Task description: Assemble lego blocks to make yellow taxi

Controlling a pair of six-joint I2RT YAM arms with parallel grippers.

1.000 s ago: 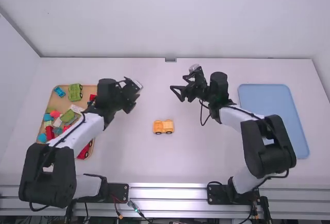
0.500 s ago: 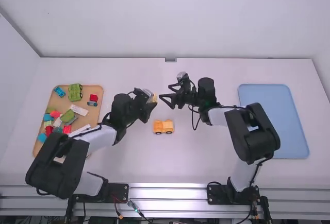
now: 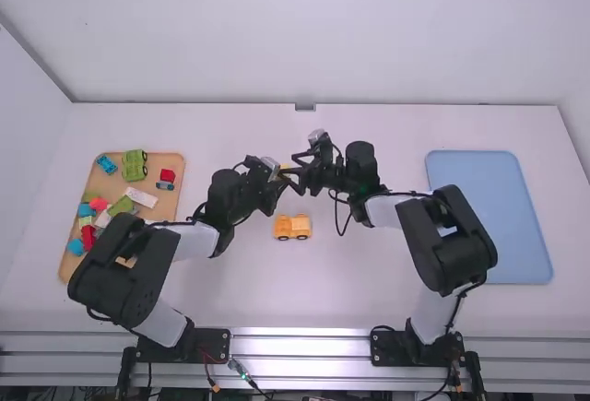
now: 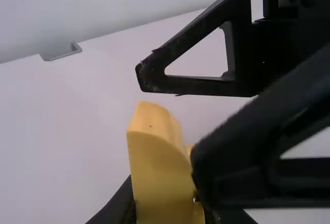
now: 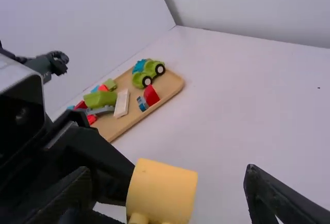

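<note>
My left gripper (image 3: 278,181) is shut on a small yellow block (image 3: 285,170) above the table, behind the yellow-orange car base (image 3: 292,227), which stands on dark wheels. Facing it from the right, my right gripper (image 3: 293,170) has its fingers spread. In the left wrist view the curved yellow block (image 4: 160,177) rises from between the fingertips of my left gripper (image 4: 167,214), with the open right gripper (image 4: 170,123) close beside it. The right wrist view has the block (image 5: 162,190), studs downward, between the parted fingers of my right gripper (image 5: 167,180).
A wooden tray (image 3: 171,200) at the far left holds loose coloured blocks and a green car (image 3: 134,165), partly behind the left arm. At the right lies a blue tray (image 3: 489,217). The car base sits just in front of both grippers.
My left gripper has moved right with the yellow block, away from the wooden tray. My right gripper has come left, so the two now meet above the table.
</note>
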